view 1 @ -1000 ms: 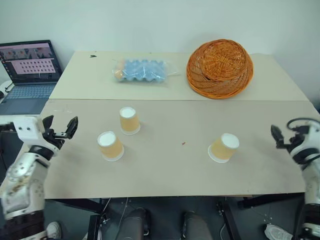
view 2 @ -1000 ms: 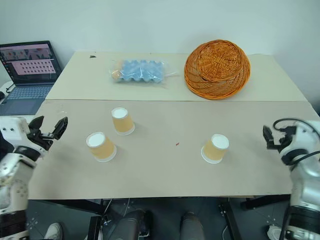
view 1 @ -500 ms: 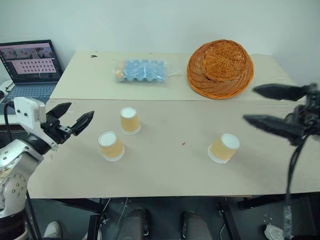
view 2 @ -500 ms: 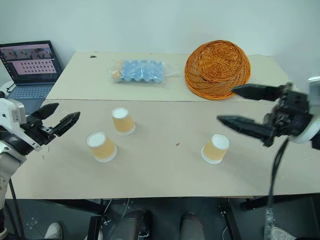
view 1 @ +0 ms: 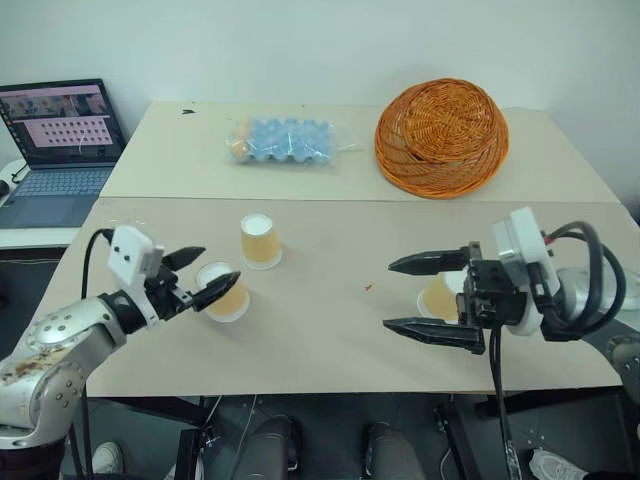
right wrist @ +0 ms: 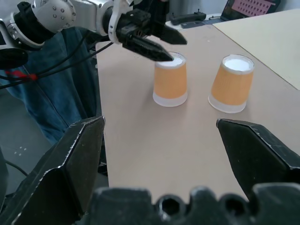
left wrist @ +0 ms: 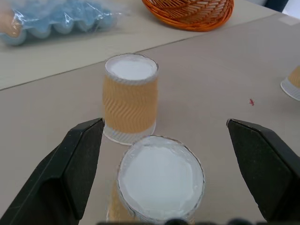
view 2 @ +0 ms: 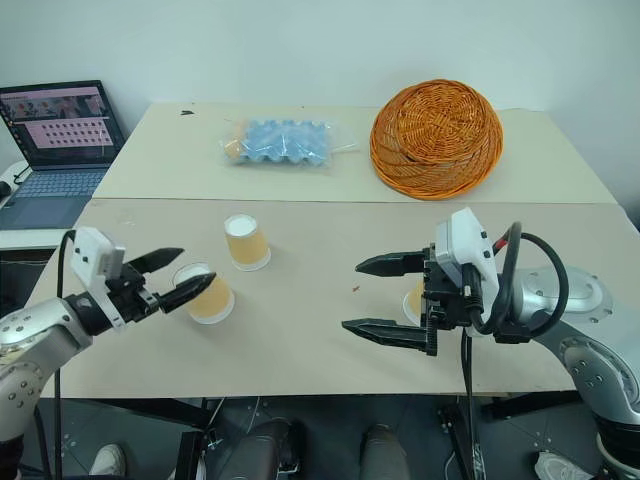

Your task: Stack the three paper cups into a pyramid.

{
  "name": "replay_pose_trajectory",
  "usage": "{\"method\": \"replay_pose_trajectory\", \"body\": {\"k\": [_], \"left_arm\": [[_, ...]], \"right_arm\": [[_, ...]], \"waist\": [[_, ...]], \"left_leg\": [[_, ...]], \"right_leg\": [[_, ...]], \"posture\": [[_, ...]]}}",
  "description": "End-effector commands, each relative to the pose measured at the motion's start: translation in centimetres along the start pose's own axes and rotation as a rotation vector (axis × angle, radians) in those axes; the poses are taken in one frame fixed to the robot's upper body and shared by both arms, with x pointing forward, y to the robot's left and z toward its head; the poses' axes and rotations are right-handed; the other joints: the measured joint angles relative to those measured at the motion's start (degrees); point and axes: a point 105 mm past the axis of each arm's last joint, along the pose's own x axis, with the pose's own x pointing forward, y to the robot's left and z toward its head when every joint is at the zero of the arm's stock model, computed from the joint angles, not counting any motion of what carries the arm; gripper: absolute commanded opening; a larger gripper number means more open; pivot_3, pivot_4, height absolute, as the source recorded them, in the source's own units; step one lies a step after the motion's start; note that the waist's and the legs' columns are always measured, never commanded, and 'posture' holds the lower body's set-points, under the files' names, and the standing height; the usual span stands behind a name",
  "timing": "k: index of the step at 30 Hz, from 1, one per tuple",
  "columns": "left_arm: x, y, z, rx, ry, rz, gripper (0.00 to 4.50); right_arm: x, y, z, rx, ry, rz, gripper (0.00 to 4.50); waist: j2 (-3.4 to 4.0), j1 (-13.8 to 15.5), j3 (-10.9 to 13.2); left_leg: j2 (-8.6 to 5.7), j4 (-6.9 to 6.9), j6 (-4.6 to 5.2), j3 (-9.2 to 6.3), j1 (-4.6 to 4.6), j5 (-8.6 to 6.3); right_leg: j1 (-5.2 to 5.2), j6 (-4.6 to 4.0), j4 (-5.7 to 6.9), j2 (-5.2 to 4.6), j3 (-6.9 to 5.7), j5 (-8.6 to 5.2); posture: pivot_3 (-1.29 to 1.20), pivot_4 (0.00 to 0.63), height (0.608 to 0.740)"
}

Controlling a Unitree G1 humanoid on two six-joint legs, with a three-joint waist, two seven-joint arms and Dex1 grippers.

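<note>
An open grey laptop (view 1: 58, 140) with a lit screen sits off the far left corner of the light beige table (view 1: 330, 350), the landmark for everything here. Over the table's left part, the left gripper (view 1: 200, 278) hovers with its jaws spread wide and nothing between them; one finger tip sits just beside the rim of the nearest small tapered tan-orange paper cup (view 1: 222, 291), which stands upside down, white base up. In the left wrist view this cup (left wrist: 158, 183) lies between the two black fingers (left wrist: 82, 159), apart from both.

A second identical cup (view 1: 259, 241), also inverted, stands just behind and slightly right of the first, toward the table's middle; the two stand close but apart. A blue egg carton in clear plastic wrap (view 1: 284, 141) lies on the far half of the table, behind these cups. A small red speck (view 1: 368, 288) marks the table's centre.

Farther right, a round orange wicker basket (view 1: 441, 136) rests upside down on the far half. The third cup (view 1: 440, 298) sits on the table's right part, partly hidden behind the right gripper (view 1: 412, 296), whose jaws stand wide open and empty, pointing toward the table's left side.
</note>
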Motion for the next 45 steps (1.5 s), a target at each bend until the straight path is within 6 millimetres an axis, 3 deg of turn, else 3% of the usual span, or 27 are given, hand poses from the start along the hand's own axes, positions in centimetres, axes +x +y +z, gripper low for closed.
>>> {"method": "replay_pose_trajectory", "body": {"k": [1,24,27,30,36,40,43,45], "left_arm": [[-0.2,-0.3,-0.1,0.065,0.014,-0.01,4.45],[1.9,0.5,-0.6,0.126,0.008,-0.028,4.45],[2.1,0.6,-0.7,0.126,0.008,-0.03,3.75],[2.2,0.7,-0.8,0.132,0.014,-0.028,2.65],[2.4,0.6,-0.3,0.15,-0.003,-0.031,2.51],[3.4,-1.1,1.2,0.18,-0.037,-0.114,2.51],[4.6,-3.3,2.2,0.211,-0.057,-0.239,2.51],[5.9,-6.1,3.1,0.27,-0.077,-0.401,2.51]], "right_arm": [[-0.1,-0.1,1.1,-0.059,-0.026,-0.018,4.5],[-0.2,-0.1,1.7,-0.067,-0.037,-0.076,4.5],[-0.3,-0.1,1.7,-0.071,-0.036,-0.083,4.5],[-0.3,-0.2,1.7,-0.069,-0.034,-0.088,4.5],[-0.2,-0.2,1.6,-0.067,-0.033,-0.089,4.5],[-0.3,-0.4,1.5,-0.072,-0.025,-0.102,4.5],[-0.4,-0.6,1.6,-0.078,-0.026,-0.117,4.5],[-0.5,-0.7,1.7,-0.082,-0.027,-0.127,4.5]], "waist": [[0.0,0.0,0.0],[0.0,0.06,0.0],[0.0,0.09,0.0],[0.0,0.07,0.0],[0.0,0.09,0.0],[-0.01,0.3,0.0],[-0.01,0.48,0.0],[-0.01,0.62,0.0]], "left_leg": [[-0.01,0.0,0.0,0.01,0.0,0.0],[-0.01,0.01,0.04,0.0,-0.05,-0.01],[-0.02,0.01,0.04,0.0,-0.05,-0.01],[-0.02,0.01,0.05,0.0,-0.05,-0.01],[-0.01,0.01,0.05,0.0,-0.05,-0.01],[-0.02,0.02,0.05,0.0,-0.05,0.0],[-0.04,0.03,0.08,0.0,-0.05,0.01],[-0.07,0.04,0.16,0.01,-0.05,0.06]], "right_leg": [[0.0,0.0,0.0,-0.01,0.0,0.0],[-0.1,-0.01,0.04,-0.05,-0.01,0.0],[-0.09,-0.01,0.03,-0.05,-0.01,0.0],[-0.09,-0.01,0.03,-0.04,-0.02,0.01],[-0.07,-0.01,0.04,-0.04,-0.01,0.01],[-0.07,-0.01,0.03,-0.03,-0.03,0.01],[-0.05,0.0,0.04,-0.03,-0.03,0.01],[-0.01,0.0,0.03,-0.02,-0.04,0.01]], "posture": [[0.0,0.15,0.726],[0.0,0.15,0.726],[0.0,0.15,0.726],[0.0,0.15,0.726],[0.0,0.15,0.726],[0.0,0.15,0.726],[0.0,0.15,0.726],[0.0,0.15,0.726]]}}
